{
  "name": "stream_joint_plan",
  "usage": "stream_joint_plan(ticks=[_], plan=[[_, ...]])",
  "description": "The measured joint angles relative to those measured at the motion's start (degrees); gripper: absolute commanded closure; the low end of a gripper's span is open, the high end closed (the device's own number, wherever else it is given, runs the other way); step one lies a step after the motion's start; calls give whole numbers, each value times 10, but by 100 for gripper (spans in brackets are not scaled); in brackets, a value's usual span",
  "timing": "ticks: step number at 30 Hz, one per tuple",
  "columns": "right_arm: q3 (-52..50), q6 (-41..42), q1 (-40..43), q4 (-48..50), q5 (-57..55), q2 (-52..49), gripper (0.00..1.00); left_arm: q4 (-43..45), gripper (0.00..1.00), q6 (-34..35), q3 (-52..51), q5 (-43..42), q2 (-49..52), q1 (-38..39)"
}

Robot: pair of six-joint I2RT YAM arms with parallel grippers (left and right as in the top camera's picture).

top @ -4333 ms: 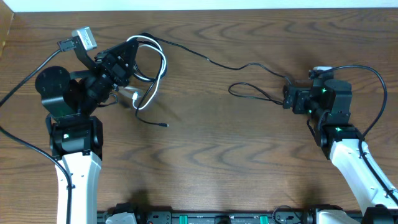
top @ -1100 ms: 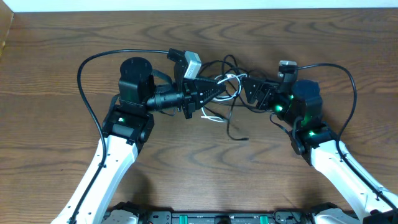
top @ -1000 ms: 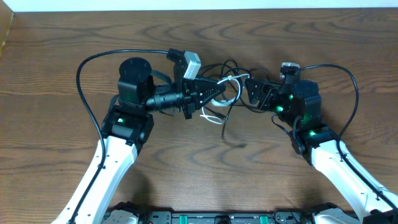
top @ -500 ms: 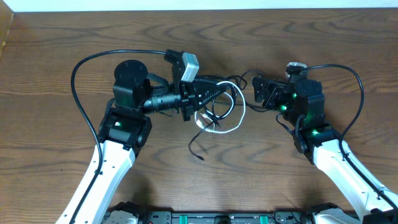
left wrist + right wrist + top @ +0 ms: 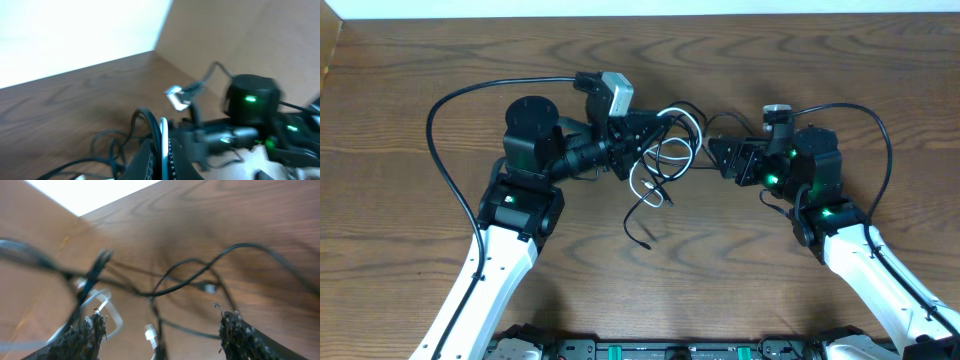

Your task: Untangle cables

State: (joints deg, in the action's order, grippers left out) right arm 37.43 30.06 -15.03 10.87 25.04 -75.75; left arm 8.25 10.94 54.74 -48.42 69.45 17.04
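Currently at left: the left gripper (image 5: 648, 135) is pointed rightward over the middle of the table (image 5: 840, 70), with its tip set into the knot.
Left jaws: they are brought together on the cables (image 5: 670, 150). In the left wrist view the white strand (image 5: 163, 134) is seen pinched between the two fingers, though that view is blurred.
Knot position: the loops are bunched just right of the left gripper. They are raised off the wood.
Long axis: the bundle is laid roughly left to right, between the two grippers.
Black tail (image 5: 642, 228): it is trailed from the knot toward the near edge, and its plug end is left hanging free in the air.
Right gripper (image 5: 722, 160): it is pointed leftward, just beside the right edge of the knot.
Right jaws: they are held wide apart. In the right wrist view both fingertips (image 5: 85, 336) are seen far from each other, with black strands crossing ahead of and between them. Nothing is clamped.
Deciding relation: the knot lies directly left of the open right jaws, and a strand is strung across their gap. The left gripper is nearer, but it is occupied with the bundle. It is judged that one black strand must be closed on by the right jaws and drawn rightward along the long axis.
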Motion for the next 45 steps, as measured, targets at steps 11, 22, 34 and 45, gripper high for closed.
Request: stream_joint_plan(ticks=[11,22,34,45], plan=[[0,-3,0,-14,131,0,38,-29,93,22,0,116,0,0],[0,-5,0,-13,251,0,31,-29,93,45,0,150,0,0],[0,-105,-7,-12,319,0,27,65,92,123,0,141,0,0],[0,-182,-5,9,302,0,30,75,92,133,0,123,0,0]])
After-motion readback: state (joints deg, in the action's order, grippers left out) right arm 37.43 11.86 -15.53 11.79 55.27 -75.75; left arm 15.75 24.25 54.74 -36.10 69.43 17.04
